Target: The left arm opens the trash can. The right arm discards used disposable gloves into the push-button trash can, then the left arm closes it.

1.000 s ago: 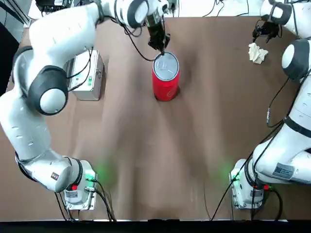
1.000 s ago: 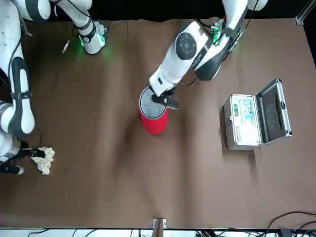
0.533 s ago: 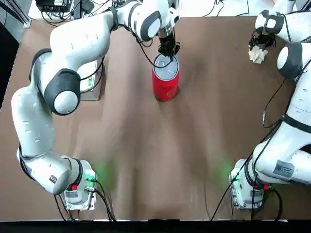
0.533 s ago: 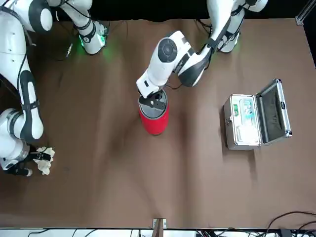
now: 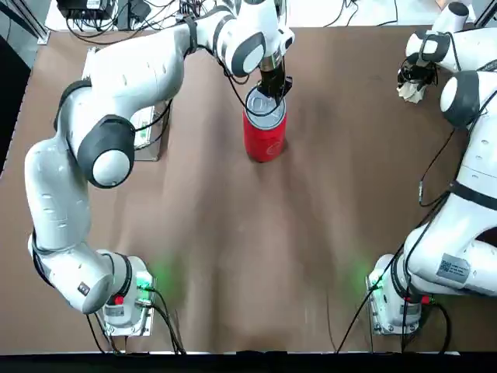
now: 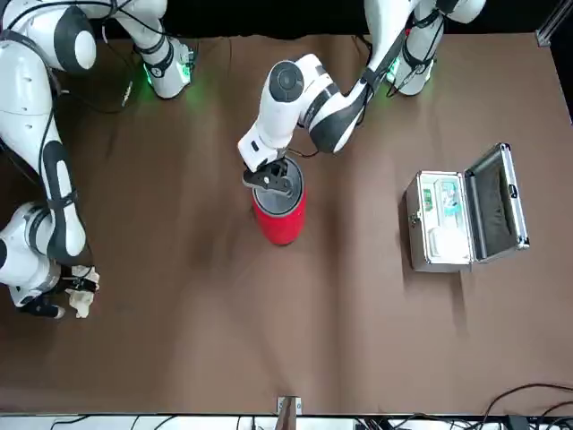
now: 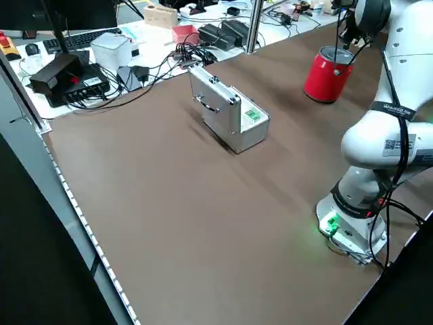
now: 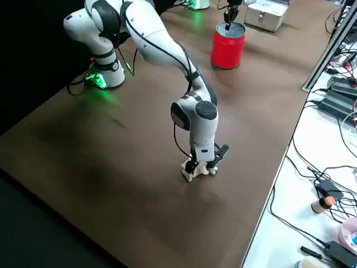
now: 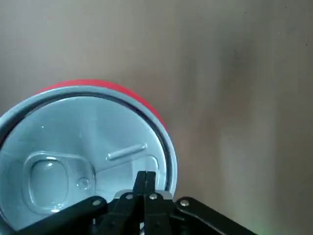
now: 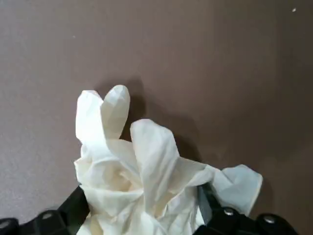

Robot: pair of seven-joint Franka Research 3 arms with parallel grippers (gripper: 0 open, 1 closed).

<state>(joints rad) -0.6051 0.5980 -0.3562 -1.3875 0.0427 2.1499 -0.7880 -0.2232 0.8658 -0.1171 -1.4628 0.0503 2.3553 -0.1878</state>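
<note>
Trash can, red, upright near table centre toward the far edge, silver lid still down. The left gripper, fingers pressed together, stands directly above the lid's 12 o'clock rim in the top view; the next push is straight down. Used disposable gloves lie at 3 o'clock, well apart, between the right gripper's spread fingers, not yet visibly pinched.
</note>
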